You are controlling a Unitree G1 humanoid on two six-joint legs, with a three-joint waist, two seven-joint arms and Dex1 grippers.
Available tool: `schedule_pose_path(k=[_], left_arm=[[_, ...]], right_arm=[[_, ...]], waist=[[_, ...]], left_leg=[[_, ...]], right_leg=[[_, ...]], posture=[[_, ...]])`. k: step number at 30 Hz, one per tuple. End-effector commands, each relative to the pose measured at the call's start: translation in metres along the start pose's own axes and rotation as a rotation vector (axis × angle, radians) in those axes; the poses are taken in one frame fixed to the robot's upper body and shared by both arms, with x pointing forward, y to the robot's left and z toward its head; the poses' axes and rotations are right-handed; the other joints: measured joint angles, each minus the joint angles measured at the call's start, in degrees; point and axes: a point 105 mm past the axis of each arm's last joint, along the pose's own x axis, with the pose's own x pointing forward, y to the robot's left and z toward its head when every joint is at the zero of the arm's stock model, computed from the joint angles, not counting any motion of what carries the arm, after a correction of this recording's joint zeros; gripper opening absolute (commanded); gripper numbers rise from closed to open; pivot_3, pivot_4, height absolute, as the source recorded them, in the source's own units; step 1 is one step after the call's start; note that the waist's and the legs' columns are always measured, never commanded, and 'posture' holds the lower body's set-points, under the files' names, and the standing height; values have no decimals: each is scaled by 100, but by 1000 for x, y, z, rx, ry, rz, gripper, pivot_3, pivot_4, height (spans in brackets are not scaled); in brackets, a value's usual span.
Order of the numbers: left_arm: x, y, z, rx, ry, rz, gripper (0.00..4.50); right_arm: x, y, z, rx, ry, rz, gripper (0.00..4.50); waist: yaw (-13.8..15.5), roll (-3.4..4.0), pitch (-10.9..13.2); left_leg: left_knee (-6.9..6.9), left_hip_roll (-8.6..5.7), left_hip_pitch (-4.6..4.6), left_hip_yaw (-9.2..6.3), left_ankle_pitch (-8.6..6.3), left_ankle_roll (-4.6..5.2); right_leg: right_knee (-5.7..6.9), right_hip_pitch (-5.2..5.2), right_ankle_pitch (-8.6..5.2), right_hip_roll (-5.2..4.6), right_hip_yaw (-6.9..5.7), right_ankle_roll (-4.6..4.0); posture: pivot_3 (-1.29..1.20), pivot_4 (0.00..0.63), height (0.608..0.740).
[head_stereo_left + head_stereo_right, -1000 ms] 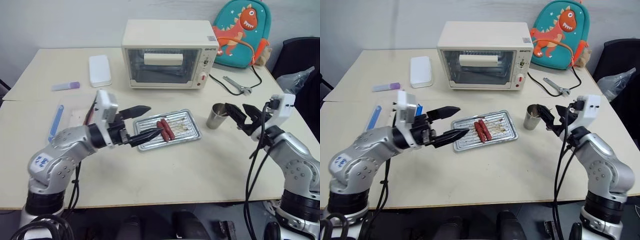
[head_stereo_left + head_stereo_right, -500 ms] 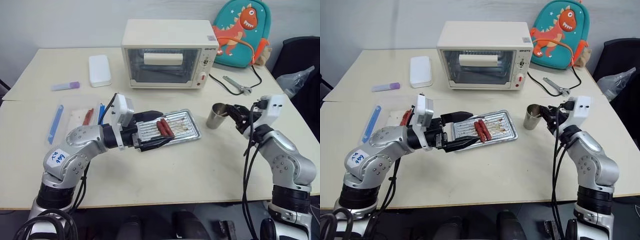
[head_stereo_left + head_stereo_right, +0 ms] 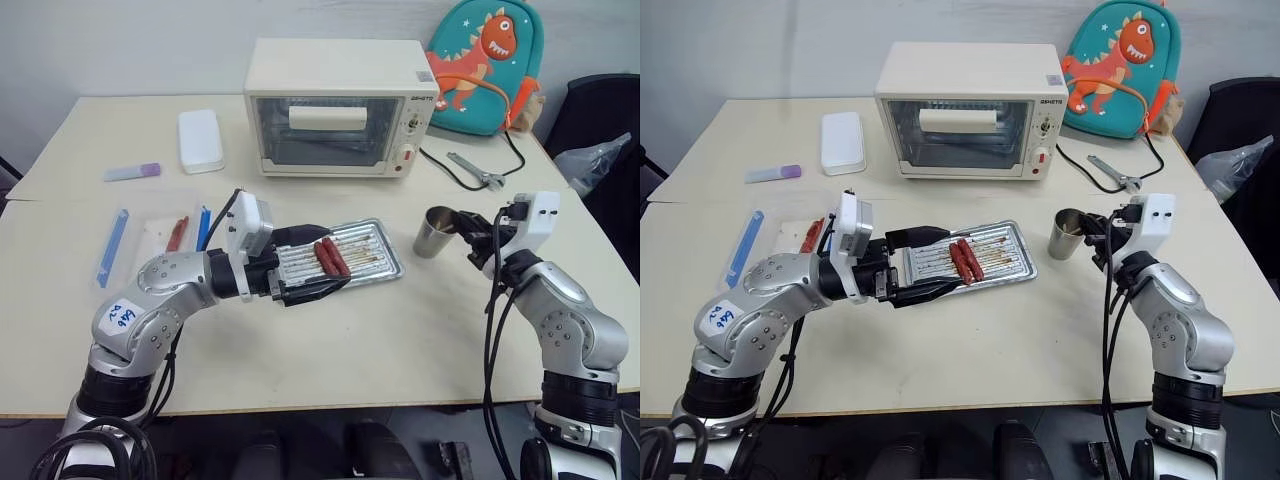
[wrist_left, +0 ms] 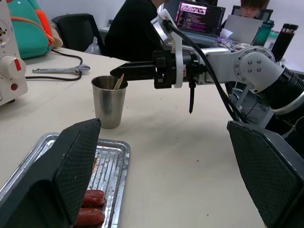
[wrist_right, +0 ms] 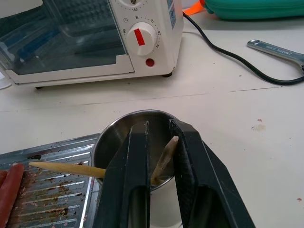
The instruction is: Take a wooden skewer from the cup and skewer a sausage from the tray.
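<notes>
Right wrist view, wooden skewer point(image 5: 165, 159) leaning, cup point(image 5: 111, 138)

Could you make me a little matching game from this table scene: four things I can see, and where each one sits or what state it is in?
1. sausages
2. wooden skewer
3. left gripper
4. wrench

a. stands in the steel cup, between the right gripper's fingers
b. lies near the green backpack
c. lie on the tray
d. open beside the tray

Pairs: 1-c, 2-a, 3-d, 4-b
</notes>
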Motion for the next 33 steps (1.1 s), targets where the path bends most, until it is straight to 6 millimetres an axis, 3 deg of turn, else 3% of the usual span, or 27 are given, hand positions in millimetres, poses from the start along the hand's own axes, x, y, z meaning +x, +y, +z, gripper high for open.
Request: schedule_pose_path(k=[1, 7, 18, 21, 27, 33], left_arm=[[3, 0, 7, 44, -22, -18, 4500], [3, 4, 7, 59, -21, -21, 4500], [-9, 4, 4, 84, -5, -14, 4500], [-11, 4, 3, 101, -8, 7, 4500], [-7, 6, 27, 149, -111, 29, 4500], [6, 9, 40, 177, -170, 52, 4500]], right_arm=[[-2, 6, 15, -39, -55, 21, 11], [-5, 8, 33, -90, -80, 28, 11], [-30, 30, 126, -91, -130, 167, 11], [-32, 48, 145, -40, -88, 283, 11], [-35, 99, 142, 181, 74, 650, 11], [-37, 130, 124, 348, 165, 778, 11]], waist=[[0, 0, 0], [1, 0, 0], [0, 4, 3], [-3, 6, 4], [5, 5, 4], [8, 5, 4]], left_leg=[[0, 0, 0, 0, 0, 0], [0, 0, 0, 0, 0, 0], [-1, 2, -4, -3, -1, 2], [-2, 3, -4, -3, -2, 4], [3, 5, -8, -4, -4, 8], [35, 5, -32, -10, -13, 23]], right_leg=[[0, 0, 0, 0, 0, 0], [0, 0, 0, 0, -1, 0], [-3, -2, 0, -2, -2, 0], [-5, -2, 0, -2, -1, 0], [-7, -1, 0, -5, -4, 0], [-8, -1, 1, -8, -15, 2]], posture=[[0, 150, 740], [0, 150, 740], [0, 150, 740], [0, 150, 740], [0, 150, 740], [0, 150, 740]])
